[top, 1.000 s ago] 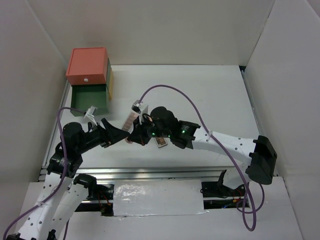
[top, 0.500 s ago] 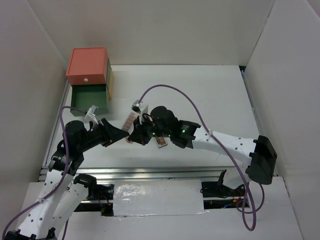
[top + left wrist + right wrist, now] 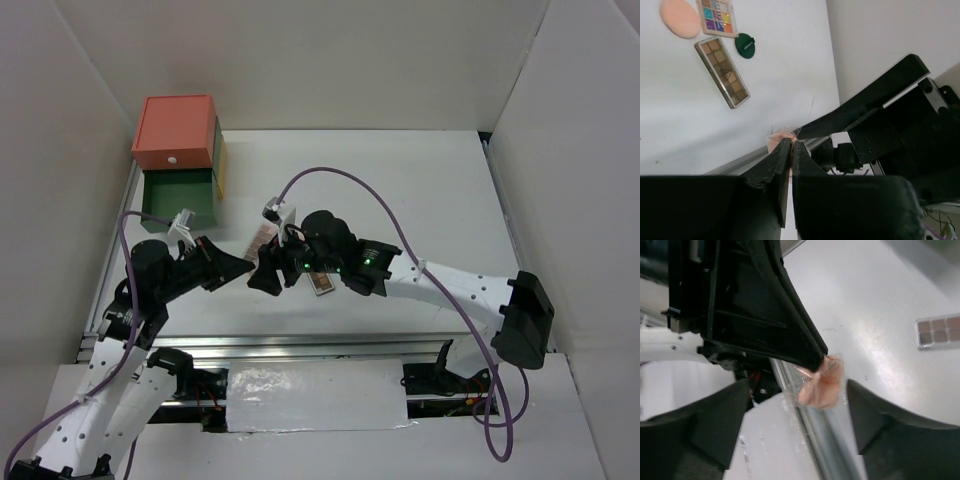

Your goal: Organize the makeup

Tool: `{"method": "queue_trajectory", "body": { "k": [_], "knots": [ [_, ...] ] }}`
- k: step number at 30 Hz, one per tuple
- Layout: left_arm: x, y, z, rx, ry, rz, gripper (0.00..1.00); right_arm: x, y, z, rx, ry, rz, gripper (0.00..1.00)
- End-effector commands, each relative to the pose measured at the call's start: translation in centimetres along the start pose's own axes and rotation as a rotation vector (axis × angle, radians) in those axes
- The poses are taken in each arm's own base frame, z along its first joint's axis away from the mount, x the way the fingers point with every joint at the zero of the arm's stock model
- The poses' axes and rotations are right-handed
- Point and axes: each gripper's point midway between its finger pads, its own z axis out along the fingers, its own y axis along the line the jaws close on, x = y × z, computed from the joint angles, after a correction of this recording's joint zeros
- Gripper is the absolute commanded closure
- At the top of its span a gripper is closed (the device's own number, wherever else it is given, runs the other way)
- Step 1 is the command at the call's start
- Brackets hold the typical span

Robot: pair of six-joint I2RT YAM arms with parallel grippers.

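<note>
A peach puff in clear wrap [image 3: 822, 382] hangs above the table's near edge, pinched at its top by my left gripper [image 3: 791, 145], which is shut on it. My right gripper [image 3: 799, 395] stands open around the puff, its fingers [image 3: 875, 415] apart from it on both sides. In the top view the two grippers meet, left gripper [image 3: 243, 268] against right gripper [image 3: 268, 272]. The left wrist view shows a second peach puff [image 3: 681, 17], a multicolour palette [image 3: 716, 15], a brown palette [image 3: 722, 71] and a dark green compact [image 3: 745, 45] lying on the table.
The coral, green and yellow drawer box [image 3: 178, 130] stands at the back left with its green drawer [image 3: 180, 198] pulled open. A pinkish palette [image 3: 262, 238] lies beside the right wrist. White walls enclose the table on three sides. A metal rail [image 3: 805, 420] runs along the near edge.
My left gripper has shut on the wrapped puff. My right gripper, shut a second ago, has opened and let the puff go. Both arms have barely shifted.
</note>
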Motion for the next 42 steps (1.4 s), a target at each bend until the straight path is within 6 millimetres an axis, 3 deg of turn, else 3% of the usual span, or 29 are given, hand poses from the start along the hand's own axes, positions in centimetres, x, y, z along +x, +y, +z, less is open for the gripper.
{"method": "queue_trajectory", "body": {
  "k": [1,2,5,9,10,12,13,15,16,21,26,28,30,31,33,35,36,39,42],
  "knots": [
    [-1.4,-0.3,-0.2,-0.015,-0.067,0.028,1.0,-3.6,2.3,-1.1,-0.066,-0.109,-0.043,0.09],
    [-1.6,-0.1,-0.2,-0.029,-0.075,0.025,1.0,-3.6,2.4,-1.3,-0.065,-0.111,-0.044,0.0],
    [-3.1,0.7,-0.2,-0.087,-0.144,0.038,1.0,-3.4,2.3,-2.3,-0.055,-0.126,-0.041,0.0],
    [-5.9,2.7,0.3,-0.229,-0.25,0.036,1.0,-3.4,0.6,-3.5,0.046,-0.165,-0.024,0.0],
    [-7.8,3.3,-0.1,-0.293,-0.333,0.038,1.0,-3.1,0.0,-4.1,0.079,-0.165,-0.01,0.0],
    [-9.6,4.7,-0.3,-0.396,-0.407,0.022,1.0,-2.8,-1.5,-4.7,0.16,-0.18,0.006,0.0],
    [-11.8,5.0,-1.2,-0.457,-0.505,0.024,1.0,-3.0,-1.5,-5.5,0.168,-0.194,0.013,0.0],
    [-14.0,5.9,-1.3,-0.539,-0.568,0.019,1.0,-2.3,-1.7,-5.8,0.175,-0.182,0.017,0.0],
    [-15.8,5.1,-1.8,-0.548,-0.622,0.02,1.0,-1.9,-1.8,-6.1,0.179,-0.169,0.019,0.0],
    [-23.4,8.1,-3.2,-0.758,-0.771,-0.022,1.0,-0.8,-2.6,-8.0,0.229,-0.171,0.036,0.0],
    [-27.8,12.4,-4.3,-0.899,-0.802,-0.087,1.0,-0.4,-2.4,-10.5,0.237,-0.195,0.04,0.0],
    [-28.2,13.8,-3.8,-0.953,-0.779,-0.106,0.99,-0.8,-2.0,-11.4,0.225,-0.212,0.034,0.0],
    [-29.3,13.7,-3.6,-0.961,-0.791,-0.099,0.91,-1.2,-1.5,-12.0,0.216,-0.214,0.028,0.0],
    [-29.2,14.7,-3.1,-0.987,-0.77,-0.106,0.88,-1.4,-1.5,-12.3,0.22,-0.219,0.025,0.0],
    [-29.8,14.8,-2.6,-0.983,-0.762,-0.096,0.72,-1.9,-1.1,-12.8,0.21,-0.225,0.019,0.0],
    [-30.2,15.5,-2.0,-0.991,-0.753,-0.098,0.52,-2.1,-1.0,-13.1,0.211,-0.228,0.014,0.0],
    [-30.3,15.6,-1.8,-0.995,-0.748,-0.099,0.32,-2.2,-0.7,-13.3,0.203,-0.232,0.013,0.0],
    [-30.4,16.1,-1.8,-1.022,-0.742,-0.111,0.01,-2.5,-0.4,-13.7,0.194,-0.236,0.011,0.0],
    [-30.6,15.3,-2.0,-1.006,-0.744,-0.095,0.01,-2.8,-0.4,-14.2,0.203,-0.25,0.009,0.0]
  ]
}}
